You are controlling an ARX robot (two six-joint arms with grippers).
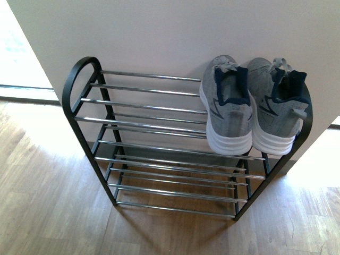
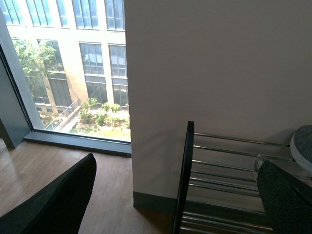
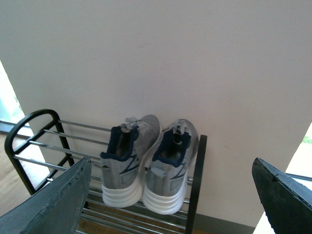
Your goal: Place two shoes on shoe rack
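A shoe [image 1: 228,109] and its mate [image 1: 276,106] stand side by side, touching, on the top tier of the rack [image 1: 86,60]. They sit at the upper right of the front view, white heels toward the camera and toes toward the wall [image 1: 170,32]. The rack stands on the wood floor [image 1: 48,202]. The left gripper [image 2: 174,161] and the right gripper [image 3: 171,162] each have their fingers spread wide, holding nothing.

The left gripper [image 2: 174,160] has broad matte black fingers [image 2: 53,204], the right gripper [image 3: 171,162] dark grey, grainy ones.
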